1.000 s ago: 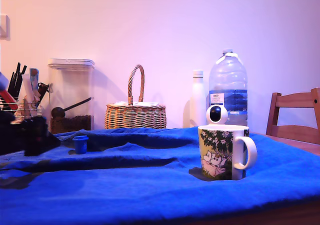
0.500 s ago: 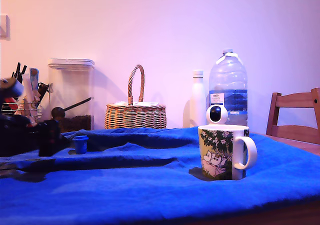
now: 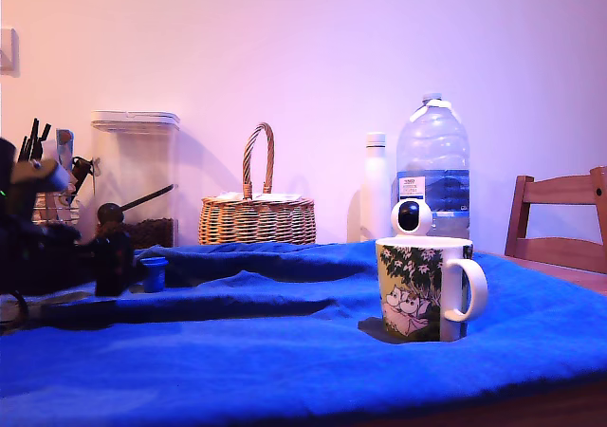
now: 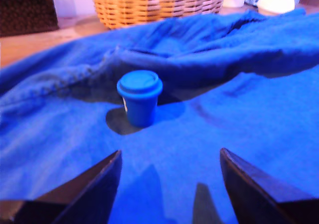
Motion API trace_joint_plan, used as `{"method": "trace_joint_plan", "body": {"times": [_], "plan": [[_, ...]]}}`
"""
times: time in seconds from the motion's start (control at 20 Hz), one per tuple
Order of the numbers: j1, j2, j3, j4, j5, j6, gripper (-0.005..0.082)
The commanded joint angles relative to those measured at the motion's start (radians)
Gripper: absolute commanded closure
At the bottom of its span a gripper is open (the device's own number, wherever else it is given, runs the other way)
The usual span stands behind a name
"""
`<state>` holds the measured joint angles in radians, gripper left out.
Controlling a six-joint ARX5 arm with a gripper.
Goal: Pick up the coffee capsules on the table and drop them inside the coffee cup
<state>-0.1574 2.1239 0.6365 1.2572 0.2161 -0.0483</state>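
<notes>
We see the gripper low over the blue cloth that drapes the tabletop, its two dark fingers spread well apart with nothing between them. One bright blue capsule stands upright on the cloth ahead of the fingers, not yet between them, its wider rim uppermost and its body tapering downward. In the exterior view the gripper sits at that view's left, just beside the capsule. The mug stands well apart, toward that view's right, upright with its mouth open and its handle turned to that view's right. We can make out only this one capsule in either view.

We judge the capsule to be light and fairly stiff, with smooth sides that could slip, and thin enough to dent under a hard squeeze. Being so small and light, it could tip or skid on the wrinkled cloth if a finger nudges it before both close. We would take hold across the tapered body just under the rim, so that the rim rests on the fingers and checks any downward slide.

The soft folds around the capsule may catch a low finger.
</notes>
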Motion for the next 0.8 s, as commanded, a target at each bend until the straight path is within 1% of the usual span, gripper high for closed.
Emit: {"method": "trace_joint_plan", "body": {"times": [0.0,0.3,0.4,0.55,0.75], "plan": [[-0.002,0.032,0.021,-0.009,0.005,0.006,0.0201],[-0.002,0.038,0.089,-0.081,0.005,0.009,0.0201],[-0.002,0.038,0.109,-0.112,0.005,0.025,0.0201],[-0.002,0.049,0.143,-0.148,0.005,0.03,0.0201],[-0.002,0.082,0.177,-0.158,0.005,0.03,0.0201]]}}
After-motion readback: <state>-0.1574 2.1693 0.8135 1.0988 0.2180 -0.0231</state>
